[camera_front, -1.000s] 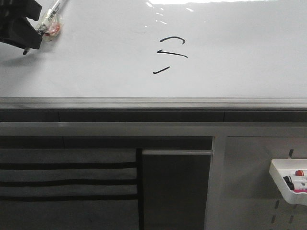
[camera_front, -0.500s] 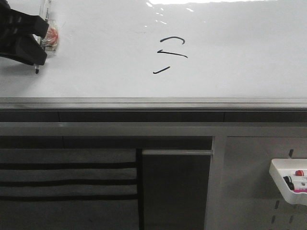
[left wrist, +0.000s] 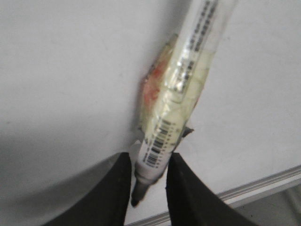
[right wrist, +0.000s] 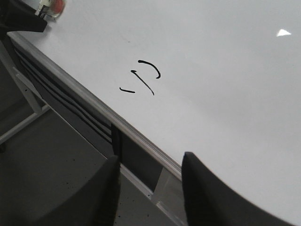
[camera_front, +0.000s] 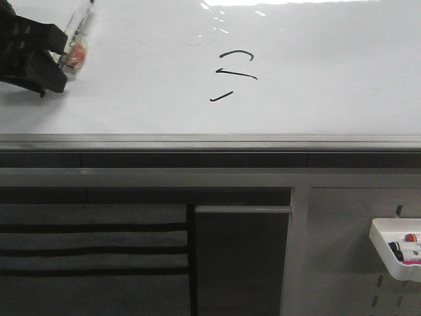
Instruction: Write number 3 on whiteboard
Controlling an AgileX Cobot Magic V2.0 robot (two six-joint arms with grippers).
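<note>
My left gripper (left wrist: 149, 172) is closed on a marker (left wrist: 181, 101), its two dark fingers (left wrist: 115, 188) pinching the barrel just above the writing tip, near the barcode label. A bundle of clear tape with a reddish patch is wrapped round the barrel higher up. In the front view the left gripper (camera_front: 46, 62) sits at the far left of the whiteboard (camera_front: 329, 85), with the marker (camera_front: 77, 33) leaning up and away from it. Whether the tip touches the surface I cannot tell.

Well apart from it, toward the middle of the board, lies the number 3 (camera_front: 233, 76): a curved top stroke, a longer middle stroke and a short bottom dash, stacked but not joined. The right wrist view shows the same three strokes (right wrist: 141, 80) on bare white surface, a little way in from the grey metal edge strip (right wrist: 94, 106).

My right gripper (right wrist: 150, 188) hangs off the board beyond that strip, its fingers apart with nothing between them.

I judge the figure drawn, though broken. Risks from here:
- A low tip could drag a stray line across the board.
- The grip sits close to the tip and the barrel is long and top-heavy with tape, so it could pivot or slip between the fingers.
- Any retouch could smear the wet strokes.

A small white tray of markers (camera_front: 395, 253) hangs below at the lower right.
</note>
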